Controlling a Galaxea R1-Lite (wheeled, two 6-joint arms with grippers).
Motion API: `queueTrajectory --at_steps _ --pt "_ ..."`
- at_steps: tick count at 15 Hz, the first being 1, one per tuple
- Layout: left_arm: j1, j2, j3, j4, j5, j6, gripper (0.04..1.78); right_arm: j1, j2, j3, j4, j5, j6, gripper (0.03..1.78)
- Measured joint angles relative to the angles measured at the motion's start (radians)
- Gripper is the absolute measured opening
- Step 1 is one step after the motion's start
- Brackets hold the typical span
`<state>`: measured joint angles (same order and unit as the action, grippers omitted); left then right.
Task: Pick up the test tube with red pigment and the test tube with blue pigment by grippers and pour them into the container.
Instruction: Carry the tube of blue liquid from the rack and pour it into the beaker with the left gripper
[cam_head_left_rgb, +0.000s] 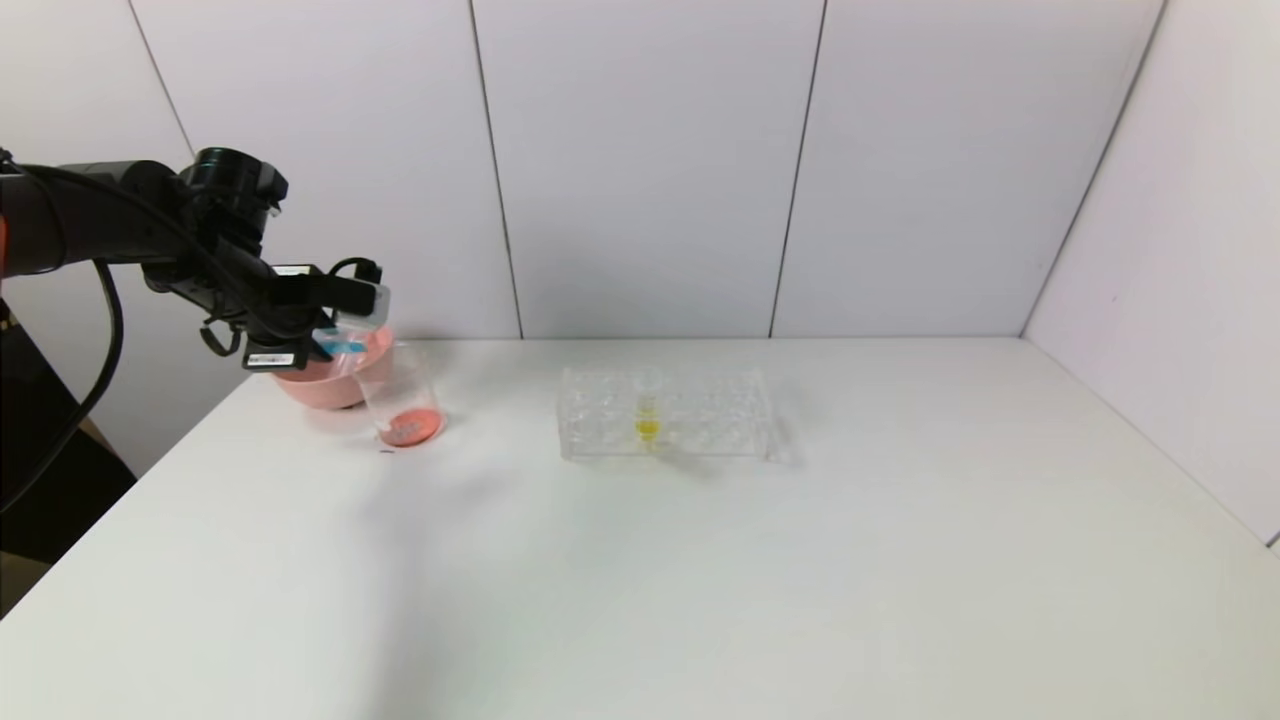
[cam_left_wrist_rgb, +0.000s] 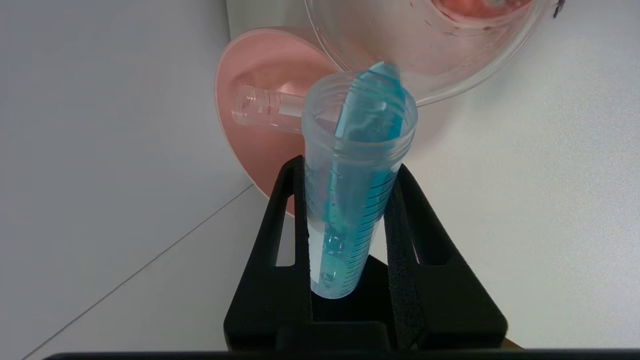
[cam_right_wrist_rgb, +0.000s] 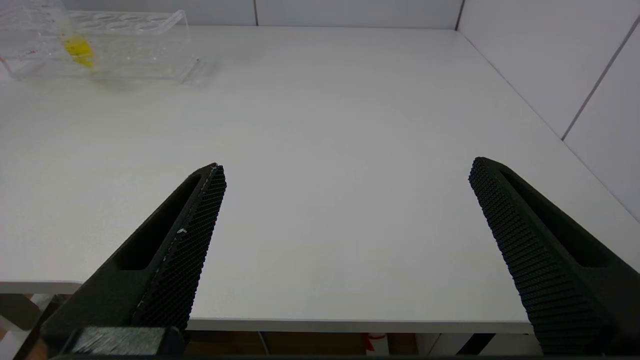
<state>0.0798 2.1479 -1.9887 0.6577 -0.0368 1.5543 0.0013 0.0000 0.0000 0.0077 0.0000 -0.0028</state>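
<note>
a: head view, surface first?
b: white table (cam_head_left_rgb: 700, 560), white panel walls (cam_head_left_rgb: 640, 160) behind and on the right. left gripper (cam_head_left_rgb: 345, 320) is up at the far left corner of the table, clamped on the test tube with blue pigment (cam_head_left_rgb: 345, 343), tube tipped over toward the container (cam_head_left_rgb: 398, 395).
a: containers?
b: the container is a clear beaker with orange-red liquid at the bottom, standing just in front of the pink bowl (cam_head_left_rgb: 325, 385). clear tube rack (cam_head_left_rgb: 665, 413) mid table, well apart from it, with one yellow tube (cam_head_left_rgb: 648, 412) standing in it.
a: left wrist view?
b: white tabletop (cam_left_wrist_rgb: 550, 200) and wall (cam_left_wrist_rgb: 100, 125). left gripper (cam_left_wrist_rgb: 350, 225) fingers (cam_left_wrist_rgb: 287, 240) closed tight on both sides of the test tube with blue pigment (cam_left_wrist_rgb: 350, 200). tube is open, blue liquid has run up to the lip, mouth sitting right at the container (cam_left_wrist_rgb: 425, 60) rim. red liquid shows in the beaker. the test tube with red pigment (cam_left_wrist_rgb: 265, 112) lies on its side in the pink bowl (cam_left_wrist_rgb: 260, 150), looks clear and drained.
a: right wrist view?
b: bare white table (cam_right_wrist_rgb: 350, 125), wall panels at the far right. right gripper (cam_right_wrist_rgb: 347, 220) spread wide, nothing between the fingers (cam_right_wrist_rgb: 200, 225), hanging near the table's front edge. tube rack (cam_right_wrist_rgb: 100, 45) with the yellow tube (cam_right_wrist_rgb: 79, 50) far off.
</note>
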Motion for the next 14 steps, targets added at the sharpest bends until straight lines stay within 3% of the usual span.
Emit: queueTrajectory --at_steps 14 --pt "-0.012 0.0 -0.003 -0.003 0.019 -0.001 0.45 0.0 0.0 0.0 0.0 0.0 0.0 1.77"
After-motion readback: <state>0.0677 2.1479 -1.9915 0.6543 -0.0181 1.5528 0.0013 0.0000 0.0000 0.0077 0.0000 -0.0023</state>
